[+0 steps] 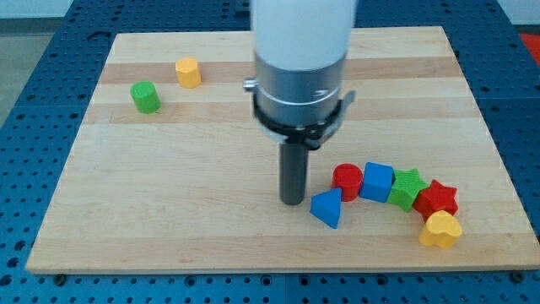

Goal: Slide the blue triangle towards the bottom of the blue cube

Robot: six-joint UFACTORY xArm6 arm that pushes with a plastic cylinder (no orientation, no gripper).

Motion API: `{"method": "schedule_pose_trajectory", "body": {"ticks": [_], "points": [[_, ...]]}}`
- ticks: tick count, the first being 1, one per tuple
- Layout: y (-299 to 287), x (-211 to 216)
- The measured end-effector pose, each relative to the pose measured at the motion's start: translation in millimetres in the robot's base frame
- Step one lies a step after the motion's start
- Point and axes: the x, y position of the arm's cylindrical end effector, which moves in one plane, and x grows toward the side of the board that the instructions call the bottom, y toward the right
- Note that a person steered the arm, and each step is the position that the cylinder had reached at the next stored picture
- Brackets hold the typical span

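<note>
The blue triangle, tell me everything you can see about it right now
The blue triangle is a small, solid wedge-shaped block in a smooth, plastic-looking blue. It lies on the wooden board, low and right of centre in the view, one corner pointing toward the view's bottom. Its top edge sits against the red block, with the blue cube just up and to the right. My tip stands right at its left side; actual contact cannot be told.

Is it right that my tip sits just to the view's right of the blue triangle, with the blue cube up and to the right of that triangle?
Not quite. In the camera view my tip sits just to the view's left of the blue triangle, not its right. The blue cube is indeed up and to the right of that triangle.
</note>
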Motion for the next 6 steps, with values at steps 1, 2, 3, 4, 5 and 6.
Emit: {"method": "schedule_pose_trajectory", "body": {"ticks": [1,2,3,4,5,6], "points": [[-30.2,11.1],[-32.7,26.7],[-6.3,30.2],[25.4,30.3],[57.1,30.3],[83.8,30.3]]}}
